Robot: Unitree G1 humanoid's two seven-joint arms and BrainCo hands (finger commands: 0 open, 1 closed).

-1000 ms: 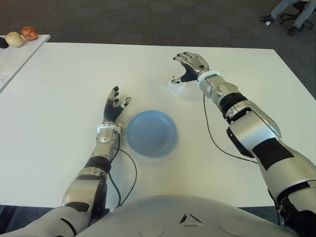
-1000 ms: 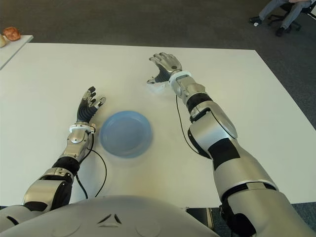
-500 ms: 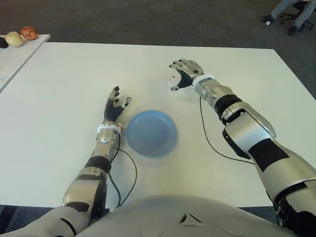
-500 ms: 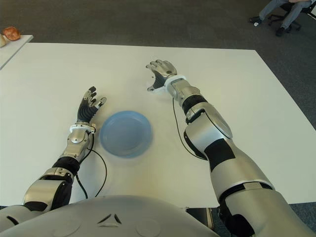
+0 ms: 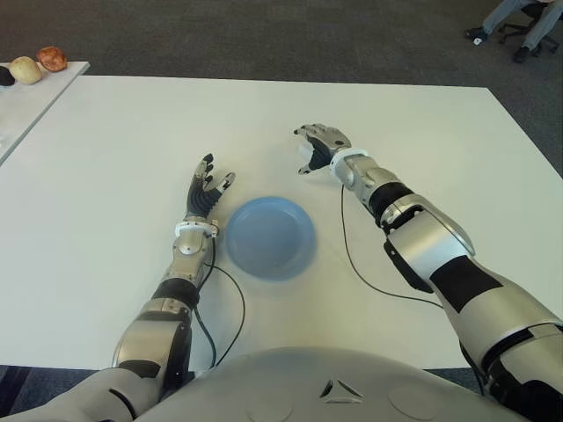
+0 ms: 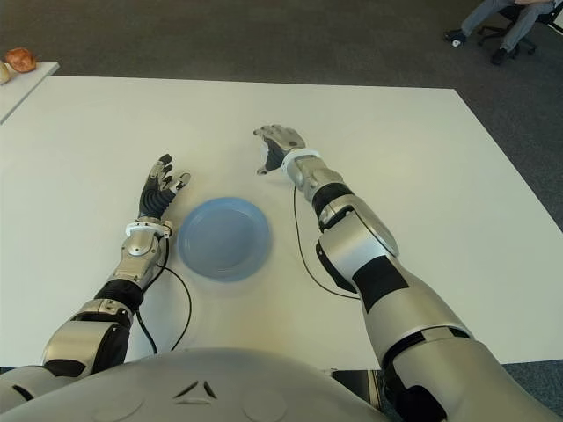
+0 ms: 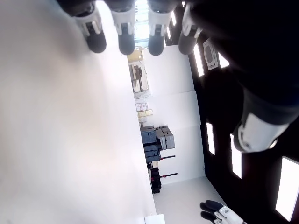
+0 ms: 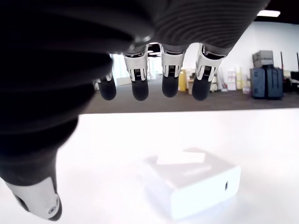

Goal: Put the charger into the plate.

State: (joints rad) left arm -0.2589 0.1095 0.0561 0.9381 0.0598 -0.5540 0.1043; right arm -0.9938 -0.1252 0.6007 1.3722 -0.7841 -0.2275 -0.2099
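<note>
Right wrist view: right hand (image 5: 318, 146) lowered over charger (image 8: 191, 182), fingers spread, ungrasped.

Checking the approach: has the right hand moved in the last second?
Yes. The right hand has shifted toward the robot's left and nearer the plate, over the charger, fingers open.

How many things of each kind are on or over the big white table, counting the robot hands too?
blue plate: 1
white charger: 1
robot hands: 2, the left robot hand and the right robot hand
Total: 4
</note>
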